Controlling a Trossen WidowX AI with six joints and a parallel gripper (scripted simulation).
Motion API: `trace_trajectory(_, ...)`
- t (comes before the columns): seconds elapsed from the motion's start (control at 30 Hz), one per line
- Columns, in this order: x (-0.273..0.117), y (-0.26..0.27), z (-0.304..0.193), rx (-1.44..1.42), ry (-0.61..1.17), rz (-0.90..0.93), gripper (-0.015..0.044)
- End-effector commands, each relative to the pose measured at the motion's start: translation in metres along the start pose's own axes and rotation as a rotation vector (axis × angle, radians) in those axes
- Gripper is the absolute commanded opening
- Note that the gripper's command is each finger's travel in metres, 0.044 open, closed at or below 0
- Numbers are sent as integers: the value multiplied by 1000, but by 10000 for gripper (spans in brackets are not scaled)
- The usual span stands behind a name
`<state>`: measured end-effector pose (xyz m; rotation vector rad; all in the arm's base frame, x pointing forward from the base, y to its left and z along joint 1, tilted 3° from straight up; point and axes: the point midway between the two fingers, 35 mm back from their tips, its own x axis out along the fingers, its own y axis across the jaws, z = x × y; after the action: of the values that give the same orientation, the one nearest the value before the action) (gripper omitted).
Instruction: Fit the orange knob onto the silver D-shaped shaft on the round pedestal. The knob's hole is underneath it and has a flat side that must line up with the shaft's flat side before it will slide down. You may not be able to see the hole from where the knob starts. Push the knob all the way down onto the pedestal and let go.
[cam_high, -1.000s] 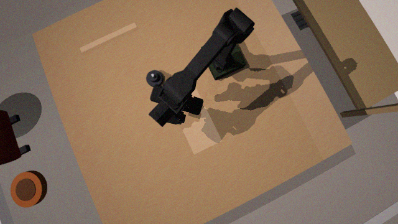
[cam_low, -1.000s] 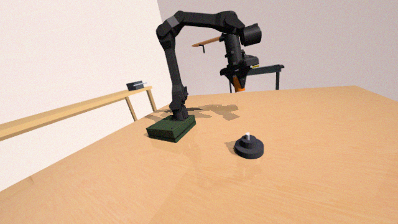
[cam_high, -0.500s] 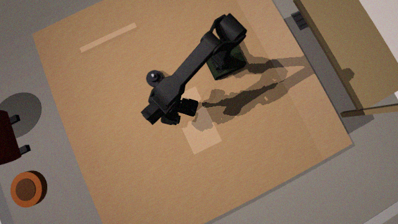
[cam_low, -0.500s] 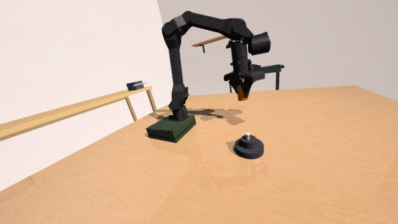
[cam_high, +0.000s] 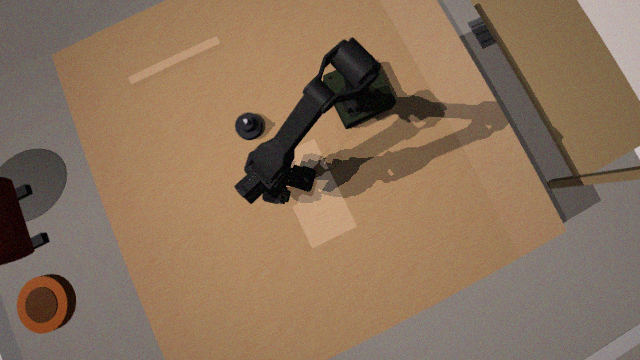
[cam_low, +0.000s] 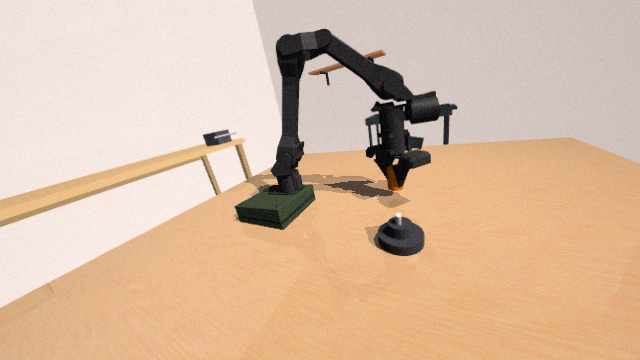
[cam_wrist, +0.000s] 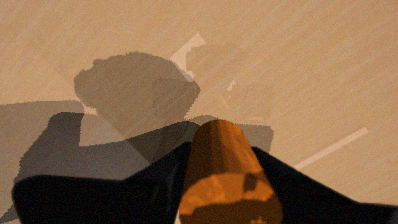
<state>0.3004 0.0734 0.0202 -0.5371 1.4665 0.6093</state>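
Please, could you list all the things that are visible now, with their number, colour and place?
Knob: one, orange, in the pincer, above the table
Pedestal: one, dark, round, on the table
Shaft: one, silver, upright on the pedestal
Table: one, light wood, under the robot
Round stool-like object: one, orange and brown, beyond the table
Base: one, dark green, on the table
Arm: one, black, raised
Pincer: one, black, shut on the knob

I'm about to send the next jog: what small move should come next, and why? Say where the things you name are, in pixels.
Probably a sideways shift toward the round pedestal (cam_high: 242, 131) (cam_low: 401, 243), keeping height: the tool (cam_low: 396, 180) (cam_wrist: 220, 150) grips the orange knob (cam_low: 395, 181) (cam_wrist: 220, 145) above the table, off to one side of the silver shaft (cam_high: 246, 120) (cam_low: 398, 218).
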Motion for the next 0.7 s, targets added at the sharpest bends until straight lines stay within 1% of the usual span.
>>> trace_trajectory(0.0,23,0,0,4,1,10,0)
trace_trajectory(0.27,26,-1,-2,4,1,10,0)
trace_trajectory(0.57,23,-1,-1,3,2,4,236)
trace_trajectory(0.67,23,-1,-1,3,2,4,240)
